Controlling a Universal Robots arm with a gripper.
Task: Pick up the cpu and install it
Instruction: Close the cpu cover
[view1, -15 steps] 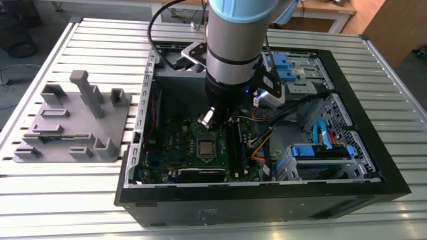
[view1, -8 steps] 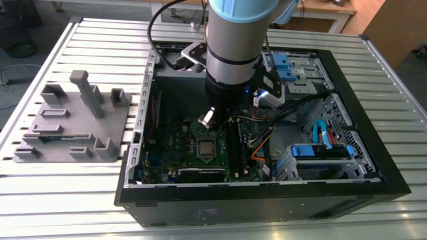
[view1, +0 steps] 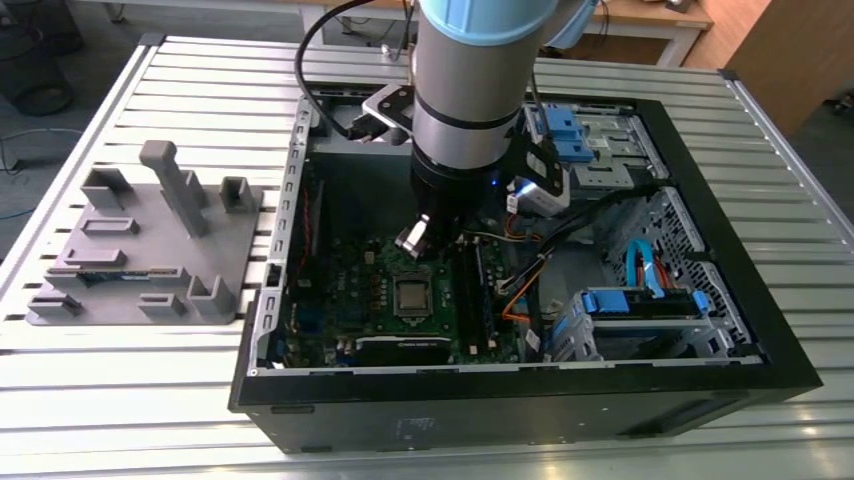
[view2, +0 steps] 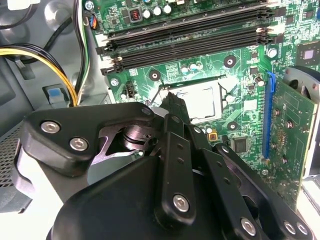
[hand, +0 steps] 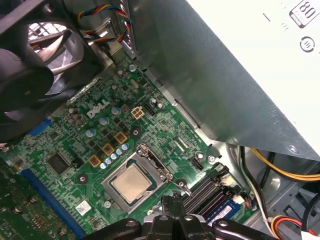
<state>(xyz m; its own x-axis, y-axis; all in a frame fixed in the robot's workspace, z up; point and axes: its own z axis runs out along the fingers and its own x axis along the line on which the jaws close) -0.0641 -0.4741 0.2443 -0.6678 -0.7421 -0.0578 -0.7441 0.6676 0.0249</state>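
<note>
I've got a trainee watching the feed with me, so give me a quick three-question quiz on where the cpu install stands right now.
1. True or false: the cpu lies in its socket on the motherboard.
2. Multiple choice: in the exterior view, the gripper is
A. over the grey parts holder
B. inside the open computer case, above the motherboard
C. outside the case, above the slatted table
3. Fill in: in the second wrist view, the long black slots beyond the socket are ______ slots.

Key
1. True; its silvery top shows in the socket, apart from the gripper.
2. B
3. memory
</note>
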